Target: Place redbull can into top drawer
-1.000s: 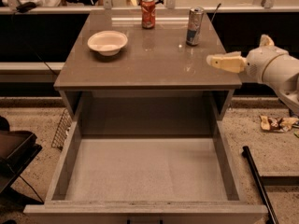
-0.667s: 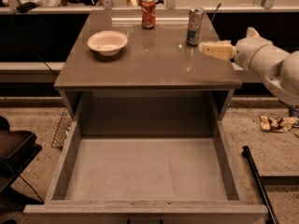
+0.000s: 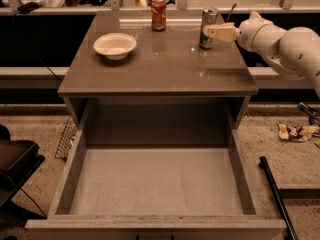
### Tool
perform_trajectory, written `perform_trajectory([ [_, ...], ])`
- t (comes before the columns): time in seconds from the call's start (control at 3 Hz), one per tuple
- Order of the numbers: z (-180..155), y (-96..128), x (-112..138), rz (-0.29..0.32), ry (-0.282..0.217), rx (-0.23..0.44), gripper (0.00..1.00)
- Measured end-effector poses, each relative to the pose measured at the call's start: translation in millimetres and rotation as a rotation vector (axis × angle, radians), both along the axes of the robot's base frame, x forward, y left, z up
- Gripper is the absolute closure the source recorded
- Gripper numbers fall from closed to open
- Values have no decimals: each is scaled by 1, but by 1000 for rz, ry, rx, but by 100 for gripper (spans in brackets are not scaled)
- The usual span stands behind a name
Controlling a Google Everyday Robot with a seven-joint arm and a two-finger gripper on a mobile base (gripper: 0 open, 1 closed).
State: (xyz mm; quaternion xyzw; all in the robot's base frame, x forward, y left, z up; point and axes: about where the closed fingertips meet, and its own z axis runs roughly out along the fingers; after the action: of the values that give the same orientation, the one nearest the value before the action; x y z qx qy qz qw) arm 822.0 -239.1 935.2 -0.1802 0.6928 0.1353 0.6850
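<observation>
Grasp step seemingly in hand.
The pale gripper (image 3: 210,32), fully open, sat against the tall silver-blue redbull can (image 3: 208,18) far right on the cabinet top (image 3: 150,69). The next move called for a firm grip, then a carry to the near, wide grey top drawer (image 3: 70,176).

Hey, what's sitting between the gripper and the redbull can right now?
Nothing. In the camera view the gripper meets the redbull can from its right on the cabinet top; no object separates them.

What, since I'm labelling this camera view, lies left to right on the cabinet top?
White bowl → orange-red soda can → redbull can; the hand, extending from the right, overlaps the redbull can.
</observation>
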Motion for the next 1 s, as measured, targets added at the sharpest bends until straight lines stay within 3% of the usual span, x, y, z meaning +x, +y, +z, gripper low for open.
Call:
perform_trajectory([
  [0.67,-22,19,54,39,63,12,0],
  [1.0,-30,31,70,53,71,29,14],
])
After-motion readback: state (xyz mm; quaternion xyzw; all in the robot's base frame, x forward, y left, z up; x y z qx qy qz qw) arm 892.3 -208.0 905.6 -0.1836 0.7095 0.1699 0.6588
